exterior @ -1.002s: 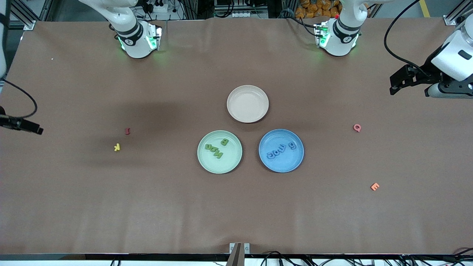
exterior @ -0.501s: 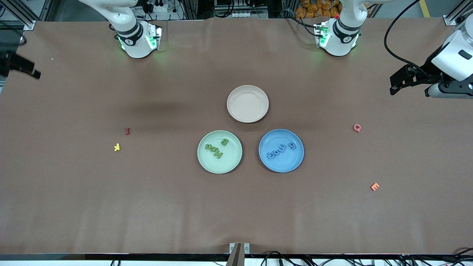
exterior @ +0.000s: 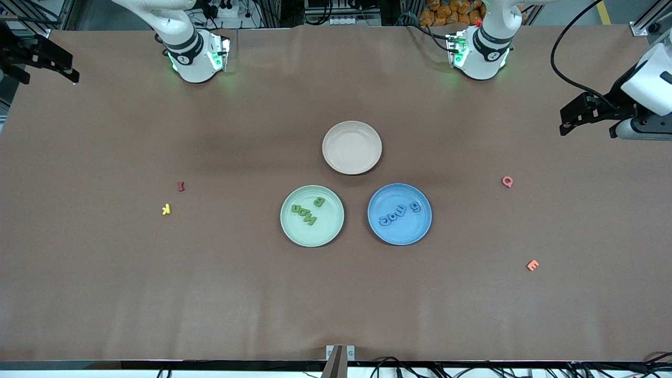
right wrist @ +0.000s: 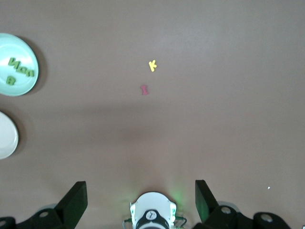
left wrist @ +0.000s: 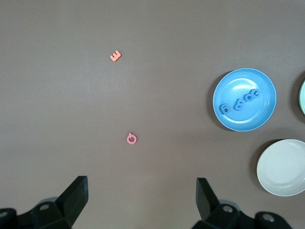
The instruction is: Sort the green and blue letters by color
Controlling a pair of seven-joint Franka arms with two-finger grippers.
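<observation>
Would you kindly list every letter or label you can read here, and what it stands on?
"B": green letter in the green plate.
"K": yellow piece.
"I": red piece.
"Q": pink piece.
"E": orange piece.
The other green letters and the blue letters in the blue plate: too small to read surely.

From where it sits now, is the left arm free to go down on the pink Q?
Probably yes. The left end effector is up at its own end of the table, fingers open and empty. The pink Q lies alone on bare tabletop, apart from the orange E and the blue plate, so nothing blocks a descent.
</observation>
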